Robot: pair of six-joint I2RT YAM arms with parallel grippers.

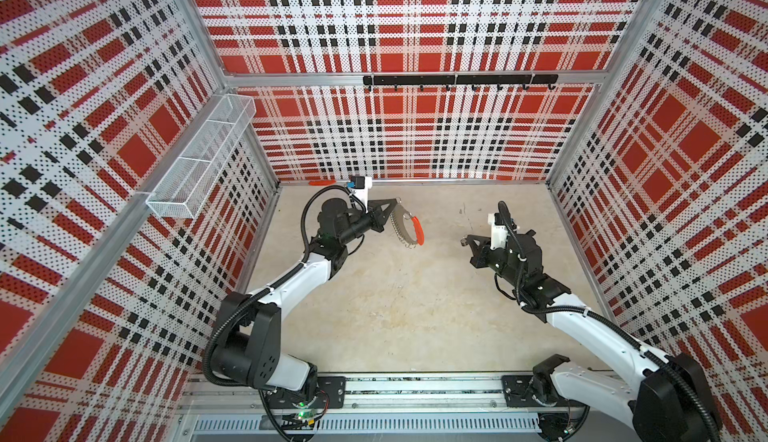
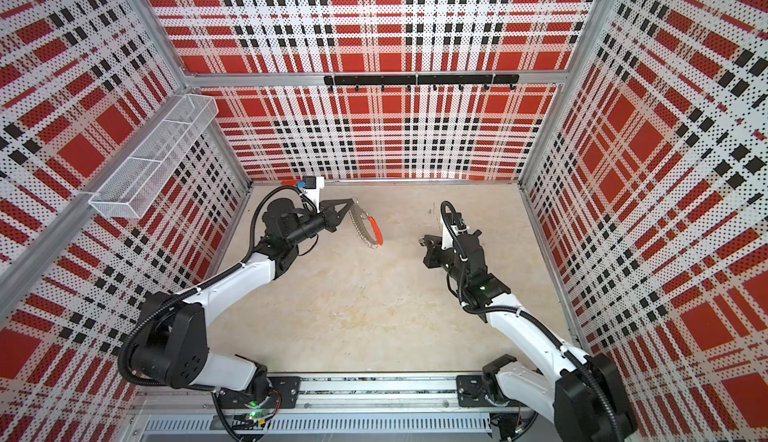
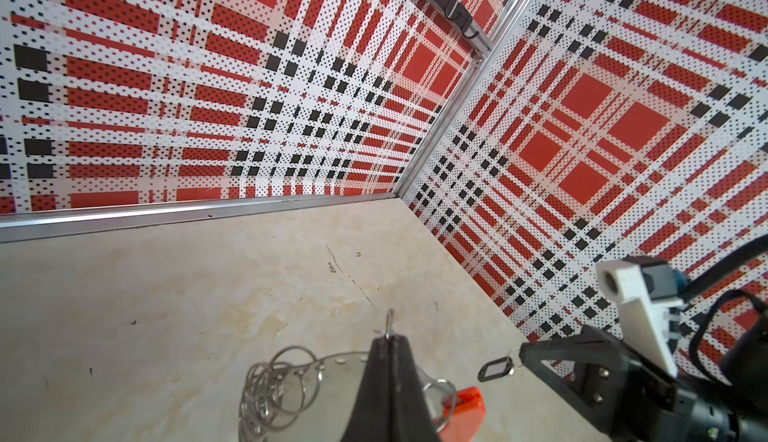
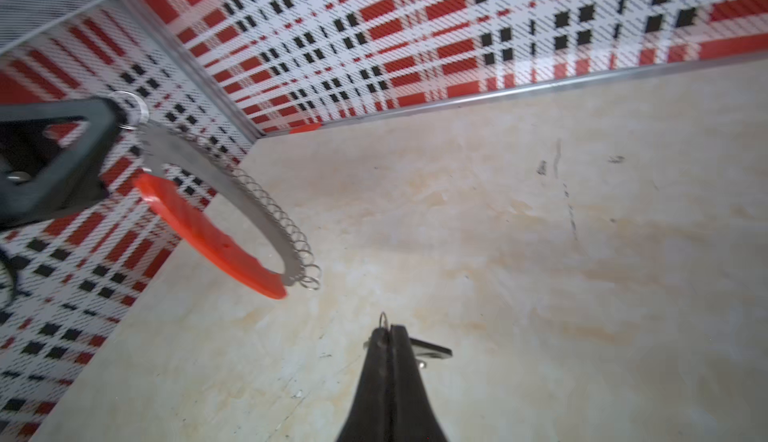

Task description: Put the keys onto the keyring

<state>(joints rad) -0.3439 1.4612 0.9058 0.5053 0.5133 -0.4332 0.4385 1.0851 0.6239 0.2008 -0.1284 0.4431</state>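
The keyring [image 1: 406,228] [image 2: 365,228], a thin metal hoop with a red-orange curved segment [image 4: 208,232] and several small split rings [image 3: 270,390], hangs above the floor left of centre. My left gripper [image 1: 397,202] [image 2: 353,202] [image 3: 390,336] is shut on the hoop's upper end, where a small ring sticks out past the fingertips. My right gripper [image 1: 464,241] [image 2: 424,241] [image 4: 388,327] is shut on the keys: their little ring pokes out between the tips, and the black-framed tag [image 3: 495,369] [image 4: 432,352] hangs beside them. It hovers to the right of the hoop, a short gap away.
A lone red-orange strip [image 1: 322,183] [image 4: 305,128] lies at the foot of the back wall, behind the left arm. A white wire basket [image 1: 199,157] hangs on the left wall. A black hook rail [image 1: 457,79] runs along the back wall.
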